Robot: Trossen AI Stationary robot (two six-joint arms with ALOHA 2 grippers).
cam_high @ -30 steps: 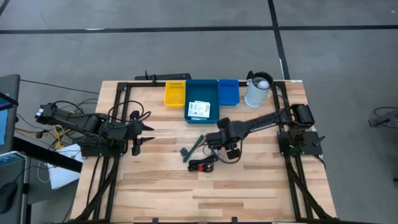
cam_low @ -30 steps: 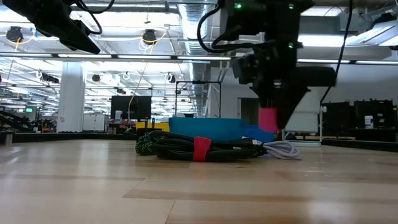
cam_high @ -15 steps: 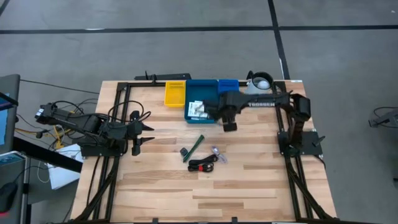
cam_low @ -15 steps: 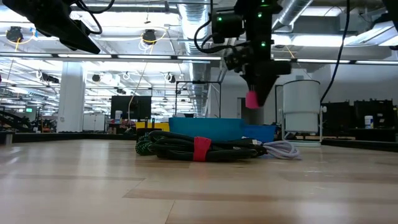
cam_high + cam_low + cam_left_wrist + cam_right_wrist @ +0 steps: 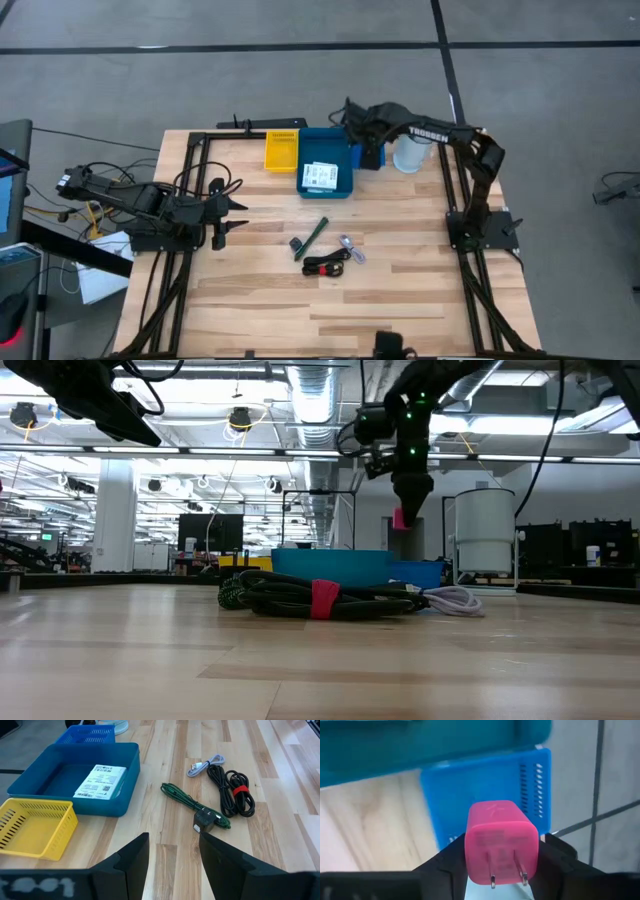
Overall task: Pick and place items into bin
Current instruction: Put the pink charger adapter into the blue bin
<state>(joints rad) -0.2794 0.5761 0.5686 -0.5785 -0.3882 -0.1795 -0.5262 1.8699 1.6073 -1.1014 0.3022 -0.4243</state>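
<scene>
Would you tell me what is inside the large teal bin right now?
The teal bin holds at least two white printed packets, lying flat. The rest of its floor looks bare from the left wrist view; the high view shows the right arm covering its far right corner.

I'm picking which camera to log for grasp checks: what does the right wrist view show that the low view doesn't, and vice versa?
Only the right wrist view shows that the pink piece is a plug with two metal prongs, clamped between the right gripper fingers above the small blue basket.

Only the low view shows the black-and-red cable lying on the table, and most of the white jug.

Both show the pink piece held, and blue bins.
</scene>
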